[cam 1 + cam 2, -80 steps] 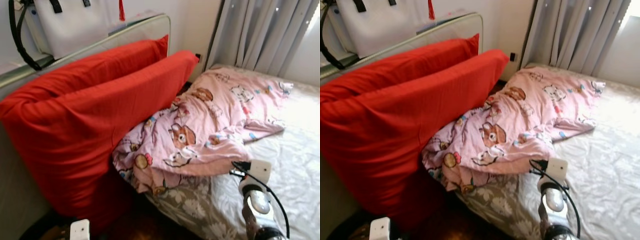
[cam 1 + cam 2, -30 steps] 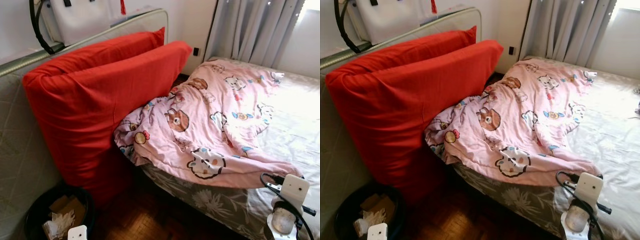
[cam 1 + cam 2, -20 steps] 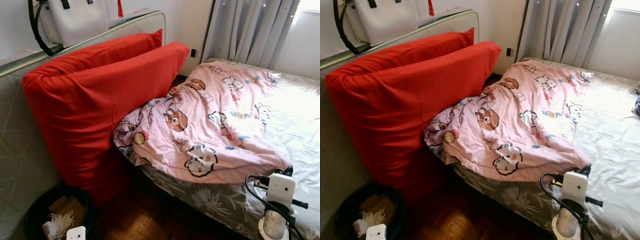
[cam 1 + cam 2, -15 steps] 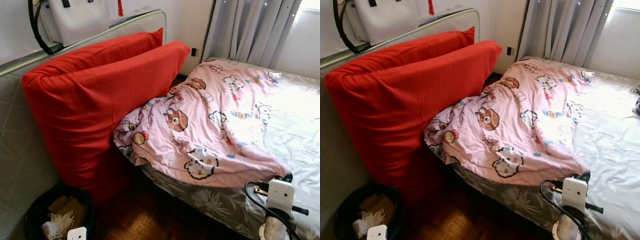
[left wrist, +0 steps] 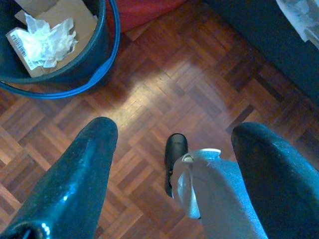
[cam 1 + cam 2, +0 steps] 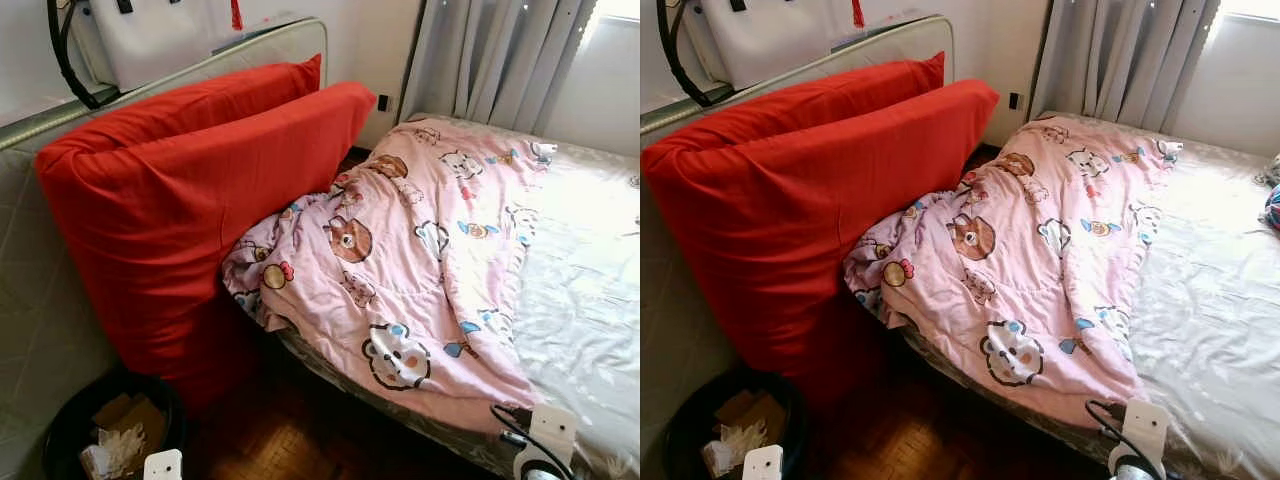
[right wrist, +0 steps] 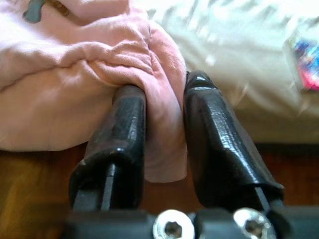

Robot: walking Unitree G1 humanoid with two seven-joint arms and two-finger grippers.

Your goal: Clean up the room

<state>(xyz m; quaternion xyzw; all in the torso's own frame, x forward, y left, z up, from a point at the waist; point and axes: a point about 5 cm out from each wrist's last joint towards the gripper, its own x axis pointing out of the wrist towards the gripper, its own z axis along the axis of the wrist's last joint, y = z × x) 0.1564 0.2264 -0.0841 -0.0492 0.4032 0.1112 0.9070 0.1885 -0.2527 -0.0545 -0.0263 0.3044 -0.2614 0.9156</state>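
Pink blanket (image 7: 99, 64) edge pinched in right hand (image 7: 164, 99); left hand (image 5: 172, 149) wide.

So there's a pink blanket (image 6: 420, 250) printed with cartoon bears and cats, spread lengthwise down the left side of the bed (image 6: 590, 290). It's rumpled, not flat, with a long fold ridge running down its middle. The top end reaches up near the curtain-side end of the bed, and the bunched part on the left spills over the bed's left edge, pressing against the big red cushions. The near corner hangs off the bed's near edge, and a fold of that corner (image 7: 159, 99) is pinched between the right gripper's (image 7: 165, 99) two black fingers, above the wood floor.
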